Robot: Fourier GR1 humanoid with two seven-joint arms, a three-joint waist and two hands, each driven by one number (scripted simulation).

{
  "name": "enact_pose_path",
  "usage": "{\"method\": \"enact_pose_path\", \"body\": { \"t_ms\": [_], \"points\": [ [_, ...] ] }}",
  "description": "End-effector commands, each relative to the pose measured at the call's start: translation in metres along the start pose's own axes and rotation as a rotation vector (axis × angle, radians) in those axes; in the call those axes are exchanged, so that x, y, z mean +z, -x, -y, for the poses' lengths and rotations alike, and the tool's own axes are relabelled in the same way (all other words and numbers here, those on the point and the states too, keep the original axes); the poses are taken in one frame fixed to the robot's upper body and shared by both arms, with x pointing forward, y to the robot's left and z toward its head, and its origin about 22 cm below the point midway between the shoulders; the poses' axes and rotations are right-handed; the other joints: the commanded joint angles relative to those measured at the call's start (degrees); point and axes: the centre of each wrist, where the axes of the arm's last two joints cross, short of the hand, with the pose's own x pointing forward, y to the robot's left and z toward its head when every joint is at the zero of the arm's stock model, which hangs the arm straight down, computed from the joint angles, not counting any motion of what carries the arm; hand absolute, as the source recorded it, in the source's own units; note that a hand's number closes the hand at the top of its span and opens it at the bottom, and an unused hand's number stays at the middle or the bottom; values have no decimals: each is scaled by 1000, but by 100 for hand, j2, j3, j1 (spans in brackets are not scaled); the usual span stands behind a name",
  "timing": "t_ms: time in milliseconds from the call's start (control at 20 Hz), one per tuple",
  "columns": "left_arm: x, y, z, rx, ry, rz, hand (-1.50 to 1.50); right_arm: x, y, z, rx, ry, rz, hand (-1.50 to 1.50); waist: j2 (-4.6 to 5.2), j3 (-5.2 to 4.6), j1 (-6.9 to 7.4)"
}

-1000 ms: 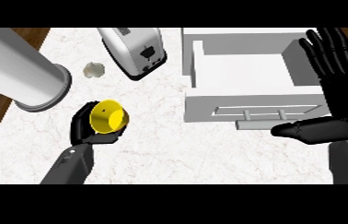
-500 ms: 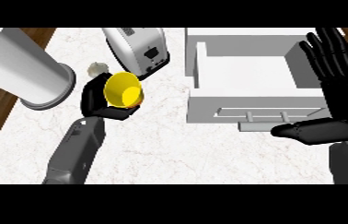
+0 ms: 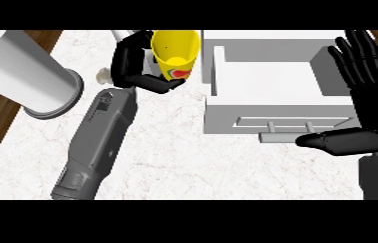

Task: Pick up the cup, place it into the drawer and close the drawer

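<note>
You have one cup here: yellow, smooth, a tapered shape with the wide mouth toward the top of the view. The left hand has it; its black fingers and thumb are curled around the side of the cup, so the cup is gripped. The cup is just beside the left wall of the drawer, over the table, and not inside the drawer.

There is one drawer, white, box-shaped and standing open, with one bar handle on its front panel.

You see two black hands and one grey forearm, long and rounded. The right hand rests at the right edge, by the drawer, with fingers straight and spread, thumb out to the side, holding nothing.

The table is white stone with fine veins, like marble. At the left stands one big grey cylinder, smooth. Near it lies one small pale round thing; I cannot tell what it is.
</note>
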Motion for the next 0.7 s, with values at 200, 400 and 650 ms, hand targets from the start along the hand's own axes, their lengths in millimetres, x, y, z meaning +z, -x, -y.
{"method": "enact_pose_path", "body": {
  "t_ms": [200,400,650],
  "points": [
    [-89,-65,75,-62,62,-33,150,-10,5,-9,19,-4,7,-150,51,-1,-91],
    [-107,-71,98,-107,32,-88,150,3,1,-10,16,-7,17,-150,75,-1,-231],
    [-116,-70,125,-190,24,-227,150,-7,2,-13,-19,-26,41,-150,109,4,-414]
  ]
}}
